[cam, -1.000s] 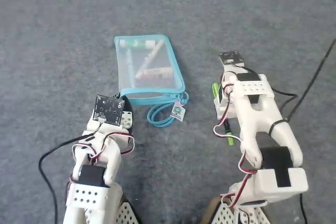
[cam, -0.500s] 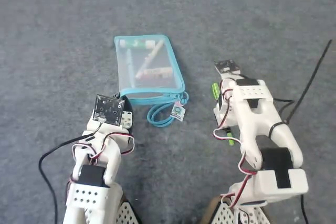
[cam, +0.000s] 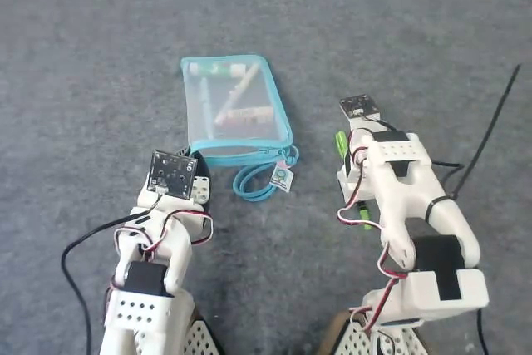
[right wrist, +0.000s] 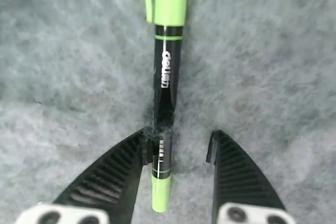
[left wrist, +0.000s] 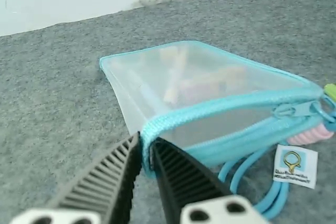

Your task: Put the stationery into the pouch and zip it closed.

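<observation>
Right wrist view: the right pincer [right wrist: 178, 137] is held released on the grey table [right wrist: 273, 51], with the green-and-black pen [right wrist: 164, 77] laid between its fingers [right wrist: 113, 171], touching one and apart from the other. In the left wrist view the left pincer [left wrist: 145, 142] is clenched at a corner of the clear pouch [left wrist: 210, 87], whose teal zipper edge [left wrist: 220, 109] seems to be pinched between the tips; more stationery [left wrist: 178, 77] is seen inside, beyond them.

The right arm [cam: 399, 172] pulled back a little toward its own base and edged slightly leftward. That carried the right gripper [right wrist: 178, 140] further back along the green pen [right wrist: 169, 51] lying beneath it.
</observation>
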Robot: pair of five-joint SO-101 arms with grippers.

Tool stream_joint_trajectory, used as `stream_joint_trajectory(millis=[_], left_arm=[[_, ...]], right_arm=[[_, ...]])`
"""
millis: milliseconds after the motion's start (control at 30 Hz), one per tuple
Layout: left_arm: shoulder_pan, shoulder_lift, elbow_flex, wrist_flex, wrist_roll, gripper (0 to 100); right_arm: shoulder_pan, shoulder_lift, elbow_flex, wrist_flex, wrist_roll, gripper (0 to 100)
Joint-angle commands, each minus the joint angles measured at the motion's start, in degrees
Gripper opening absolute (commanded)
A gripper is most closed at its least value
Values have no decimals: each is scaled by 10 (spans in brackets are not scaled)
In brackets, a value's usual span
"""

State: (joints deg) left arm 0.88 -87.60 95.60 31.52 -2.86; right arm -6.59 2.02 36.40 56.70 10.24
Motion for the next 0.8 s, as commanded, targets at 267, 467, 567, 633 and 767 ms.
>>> stream_joint_trajectory(millis=[267,467,567,633,767], left_arm=[[-1,-9,-23,-11,-5,12],[-1,-9,-23,-11,-5,12],[-1,-9,-24,-11,-5,12],[-1,-9,-24,-11,-5,12],[-1,-9,-24,-11,-5,12]], right_arm=[[6,-2,-1,-12,14,173],[1,-7,-1,23,20,173],[-19,-15,-1,53,53,175],[-25,-32,1,67,46,176],[-24,-91,40,64,47,177]])
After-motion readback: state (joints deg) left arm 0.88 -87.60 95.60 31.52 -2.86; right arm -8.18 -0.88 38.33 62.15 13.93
